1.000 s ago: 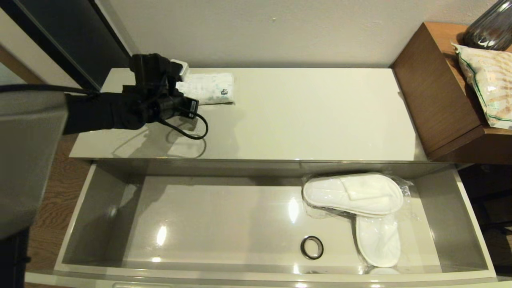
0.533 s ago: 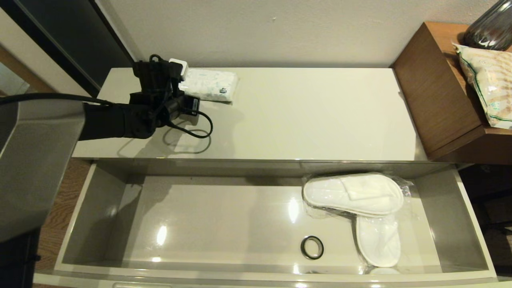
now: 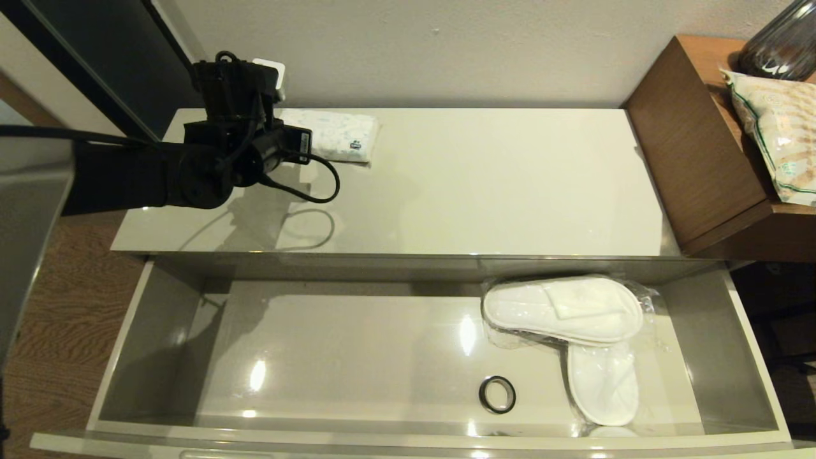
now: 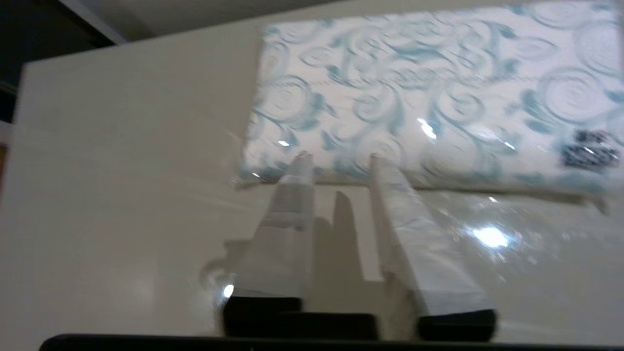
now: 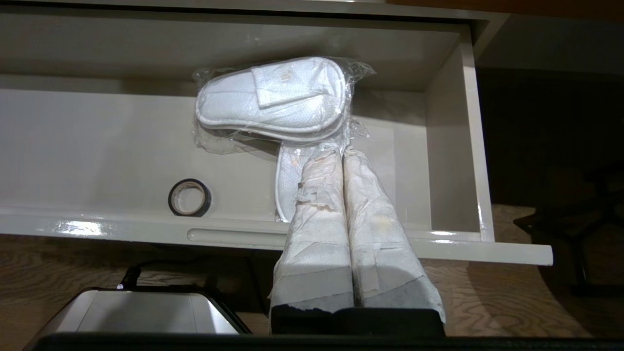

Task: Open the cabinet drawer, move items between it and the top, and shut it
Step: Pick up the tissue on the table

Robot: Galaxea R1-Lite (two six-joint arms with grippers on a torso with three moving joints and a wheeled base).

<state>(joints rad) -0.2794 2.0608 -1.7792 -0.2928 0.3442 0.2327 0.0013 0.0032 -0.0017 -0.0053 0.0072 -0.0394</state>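
The left end effector [image 4: 336, 156] hovers over the far left corner of the top [image 3: 484, 185], its two taped fingers [image 4: 292, 209] parted with a clear gap between them and nothing held. Just beyond its fingertips lies the tissue pack [image 4: 429, 92], flat on the top with its long edge facing the fingers; in the left wrist view the tips reach about to that near edge, but whether they touch it cannot be told. In the head view the end effector [image 3: 271, 70] sits at the pack's [image 3: 335, 137] left end, partly covering it, and a black cable [image 3: 315, 185] loops from the wrist over the top.

The drawer [image 3: 127, 357] is pulled fully out, well below and toward the robot from the left end effector. In its right half lie the bagged slippers [image 3: 567, 312], one pair crosswise and another [image 3: 602, 382] pointing toward the drawer front, with the tape roll [image 3: 497, 394] just beside them on the left.

The right end effector [image 5: 342, 152] hangs in front of the drawer, fingers pressed together and empty. Past its tips are the slippers [image 5: 273, 97]; the tape roll [image 5: 189, 197] lies off to one side, near the front edge with its notch [image 5: 234, 237].

A wooden side unit [image 3: 695, 146] stands far off at the top's right end, carrying a green-edged bag [image 3: 778, 134].
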